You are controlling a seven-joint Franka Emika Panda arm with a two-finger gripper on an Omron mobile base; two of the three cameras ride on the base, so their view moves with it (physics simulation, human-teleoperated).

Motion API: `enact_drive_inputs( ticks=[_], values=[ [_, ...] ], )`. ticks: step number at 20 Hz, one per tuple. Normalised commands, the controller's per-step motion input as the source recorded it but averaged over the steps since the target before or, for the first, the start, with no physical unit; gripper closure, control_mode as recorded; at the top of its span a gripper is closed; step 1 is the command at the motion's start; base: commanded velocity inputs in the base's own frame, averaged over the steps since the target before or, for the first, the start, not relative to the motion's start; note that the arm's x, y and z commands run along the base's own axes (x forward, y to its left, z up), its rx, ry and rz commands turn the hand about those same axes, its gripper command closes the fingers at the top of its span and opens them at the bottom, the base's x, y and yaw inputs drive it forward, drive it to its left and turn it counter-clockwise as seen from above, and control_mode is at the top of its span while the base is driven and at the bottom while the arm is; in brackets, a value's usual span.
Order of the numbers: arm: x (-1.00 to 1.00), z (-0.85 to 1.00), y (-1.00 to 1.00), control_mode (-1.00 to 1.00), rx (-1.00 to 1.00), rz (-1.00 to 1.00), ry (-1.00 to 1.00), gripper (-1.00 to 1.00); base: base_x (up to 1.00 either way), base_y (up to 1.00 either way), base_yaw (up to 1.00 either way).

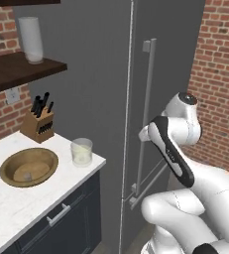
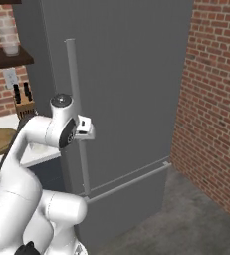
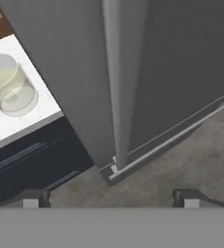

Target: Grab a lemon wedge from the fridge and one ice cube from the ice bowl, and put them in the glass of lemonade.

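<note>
I have the tall dark grey fridge [image 1: 91,99] in front of me, its doors closed and its long grey vertical bar handle [image 1: 146,114] standing just beside my hand. From the right base camera I get the red brick wall [image 2: 211,99] and the bare floor beside the fridge; the left base camera gives me the white marble counter [image 1: 17,208] instead. On that counter sits the wide, shallow brown wooden ice bowl [image 1: 28,166], with a small pale ice cube [image 1: 28,175] lying in its bottom. Just right of it, near the counter's edge, stands the short clear glass of lemonade [image 1: 81,152], holding pale yellowish liquid. The hand camera looks down the handle and catches that glass too. My gripper [image 3: 111,197] is released, its dark fingertips [image 3: 31,198] spread wide and holding nothing.
</note>
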Motion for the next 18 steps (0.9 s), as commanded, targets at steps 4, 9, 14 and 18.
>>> enact_drive_inputs(
  ticks=[4,9,14,18],
  values=[
    [0.27,0.62,0.01,-1.00,0.19,0.10,-0.20,-1.00,0.00,0.00,0.00],
    [0.58,0.79,-0.01,-1.00,0.21,0.12,-0.14,-1.00,0.00,0.00,0.00],
    [0.62,0.62,0.02,-1.00,0.14,0.13,-0.03,-1.00,0.00,0.00,0.00],
    [0.82,0.00,0.61,-1.00,0.00,0.07,0.13,-1.00,0.00,0.00,0.00]
  ],
)
